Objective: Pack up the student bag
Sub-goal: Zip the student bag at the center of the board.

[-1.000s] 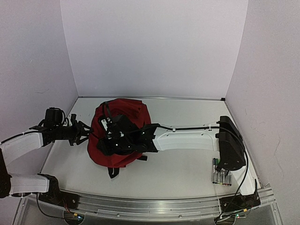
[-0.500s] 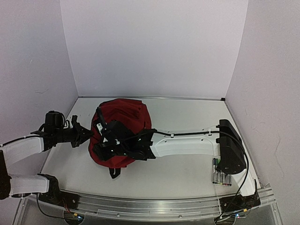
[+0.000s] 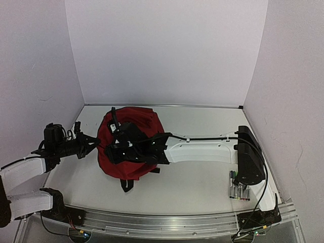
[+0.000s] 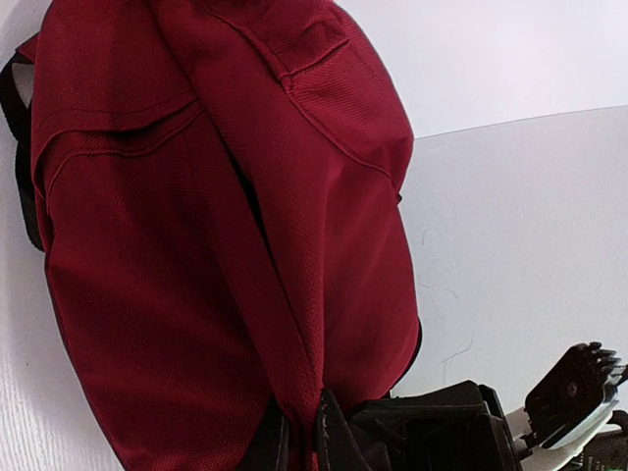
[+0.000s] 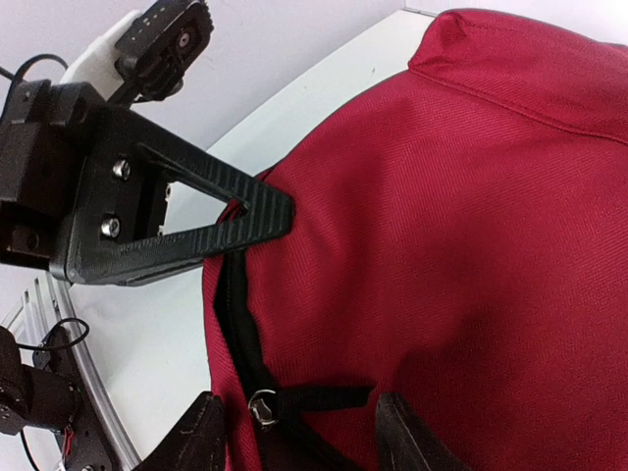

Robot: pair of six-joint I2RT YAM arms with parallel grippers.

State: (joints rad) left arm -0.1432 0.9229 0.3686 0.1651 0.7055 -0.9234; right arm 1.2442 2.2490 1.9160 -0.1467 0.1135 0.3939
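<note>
Left wrist view: the left claw (image 4: 297,434) is pinched tight on a fold of dark-red cloth at the side of the bag (image 4: 196,245). The jaws are nearly together, and the ridge of fabric runs straight up from between them. The rest of the bag rises directly in front of this claw and fills most of that view. Seen from the right wrist, the same claw's black fingers bite the bag's edge where a black trim runs down. The right claw (image 5: 299,437) stands about half wide against the bag's red face. A black strap (image 5: 314,395) with a small metal ring (image 5: 261,402) lies between its fingers, and nothing shows it gripping either. From above, the bag sits left of centre on the white table (image 3: 202,182). The left claw is at its left edge, and the right arm reaches across from the right so that its wrist lies on top of the bag. A row of pens (image 3: 239,191) lies well apart, by the right arm's base.
</note>
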